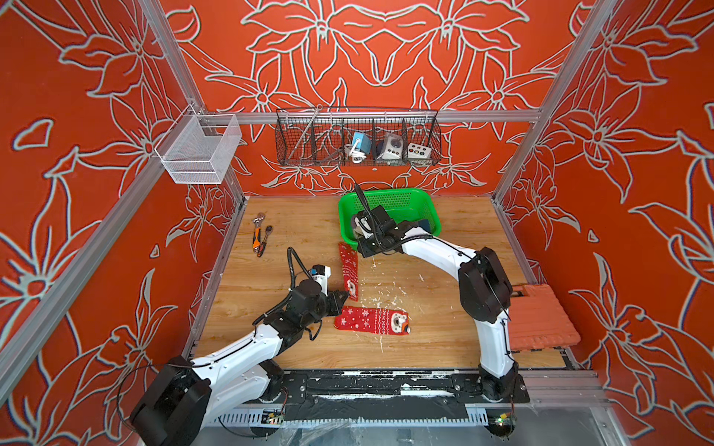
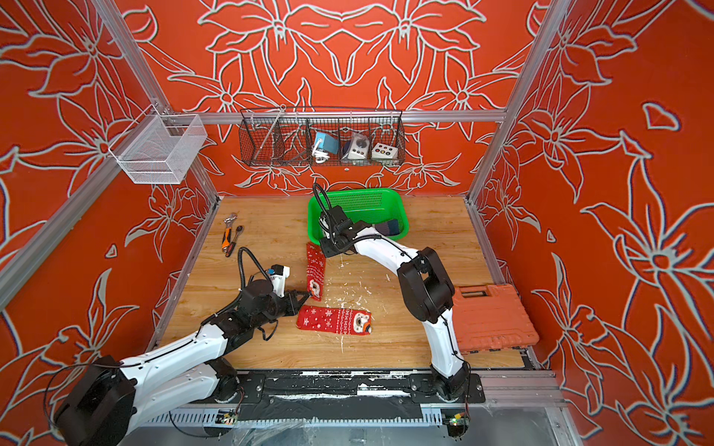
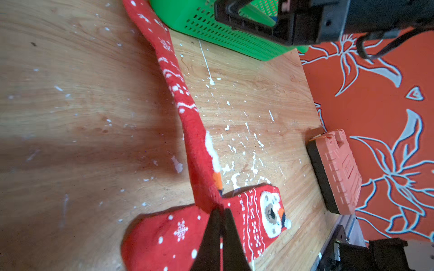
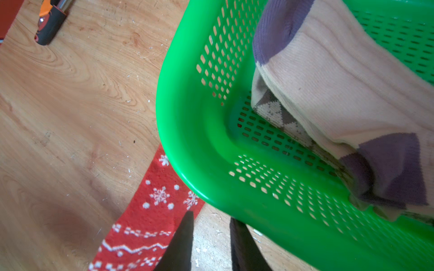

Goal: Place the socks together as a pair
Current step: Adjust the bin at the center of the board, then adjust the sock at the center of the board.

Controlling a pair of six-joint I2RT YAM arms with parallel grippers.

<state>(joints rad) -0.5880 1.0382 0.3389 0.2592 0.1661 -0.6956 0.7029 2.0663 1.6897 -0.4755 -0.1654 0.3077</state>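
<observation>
My left gripper (image 3: 220,217) clamped toe of red snowflake knit sock (image 1: 349,266), cuff just beside green perforated plastic basket (image 1: 386,192). Twin sock (image 1: 371,320) lay flat, well clear of basket. My right gripper (image 4: 210,217) hung part-open, empty, at basket corner.

We can read no text anywhere. The orange ribbed plastic tool case (image 3: 338,169), well apart from the green perforated plastic basket (image 3: 223,35), bears an embossed plate, perhaps a brand, too blurred.
</observation>
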